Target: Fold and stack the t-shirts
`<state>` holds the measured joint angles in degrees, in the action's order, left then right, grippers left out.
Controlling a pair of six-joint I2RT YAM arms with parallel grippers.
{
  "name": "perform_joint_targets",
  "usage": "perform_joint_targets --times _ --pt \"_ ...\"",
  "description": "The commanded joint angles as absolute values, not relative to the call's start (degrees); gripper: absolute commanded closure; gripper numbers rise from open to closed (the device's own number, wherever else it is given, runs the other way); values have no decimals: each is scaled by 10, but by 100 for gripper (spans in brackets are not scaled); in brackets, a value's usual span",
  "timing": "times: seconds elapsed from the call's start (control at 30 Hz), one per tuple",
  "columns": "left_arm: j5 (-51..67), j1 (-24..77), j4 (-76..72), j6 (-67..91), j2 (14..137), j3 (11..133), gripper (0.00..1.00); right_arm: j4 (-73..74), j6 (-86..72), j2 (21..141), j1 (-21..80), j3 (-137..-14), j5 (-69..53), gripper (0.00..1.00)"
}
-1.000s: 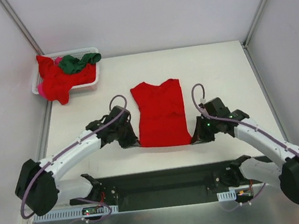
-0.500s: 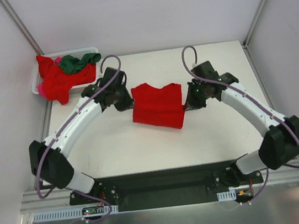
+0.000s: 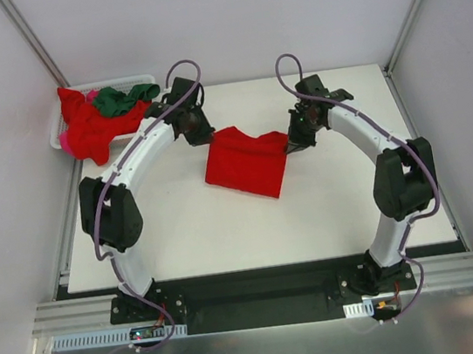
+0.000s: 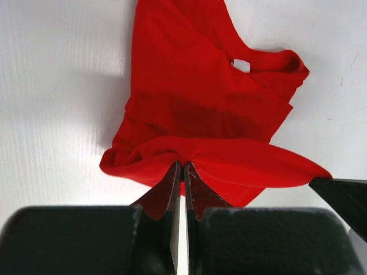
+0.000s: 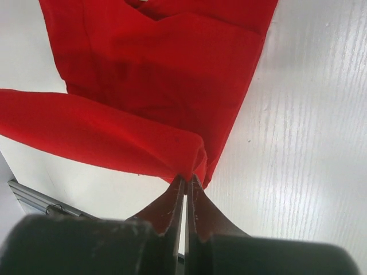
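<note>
A bright red t-shirt (image 3: pixel 243 162) lies doubled over near the middle of the white table, its near half carried over the far half. My left gripper (image 3: pixel 205 136) is shut on the shirt's left corner; in the left wrist view the pinched red t-shirt (image 4: pixel 206 114) bunches at the left gripper (image 4: pixel 183 167). My right gripper (image 3: pixel 289 146) is shut on the right corner, and the red t-shirt (image 5: pixel 155 74) hangs from the right gripper (image 5: pixel 187 179). More red t-shirts (image 3: pixel 89 127) and a dark green t-shirt (image 3: pixel 124 97) sit heaped at the back left.
A white lattice basket (image 3: pixel 139 80) holds the heap at the table's back left corner, with red cloth hanging over its front rim. Both arms arch over the table (image 3: pixel 226 231) from its near edge. Grey walls and metal posts close the sides.
Both grippers have carried the shirt's near hem away from the arm bases toward the far side, folding the shirt over itself; the arms have stretched out far.
</note>
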<state>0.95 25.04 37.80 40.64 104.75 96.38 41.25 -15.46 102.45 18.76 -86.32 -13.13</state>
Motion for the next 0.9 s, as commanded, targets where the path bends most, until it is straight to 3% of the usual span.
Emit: perform_joint_targets --times 0.0,0.53,0.87 --pt "-2 237 372 379 1079 1019 100 424 -145 1031 179 -903 -121 99" --pt "38 225 370 365 1176 1141 100 440 -156 1057 163 -946 -116 99" --pt "37 225 363 364 1326 1325 100 421 -156 1096 139 -966 -98 99"
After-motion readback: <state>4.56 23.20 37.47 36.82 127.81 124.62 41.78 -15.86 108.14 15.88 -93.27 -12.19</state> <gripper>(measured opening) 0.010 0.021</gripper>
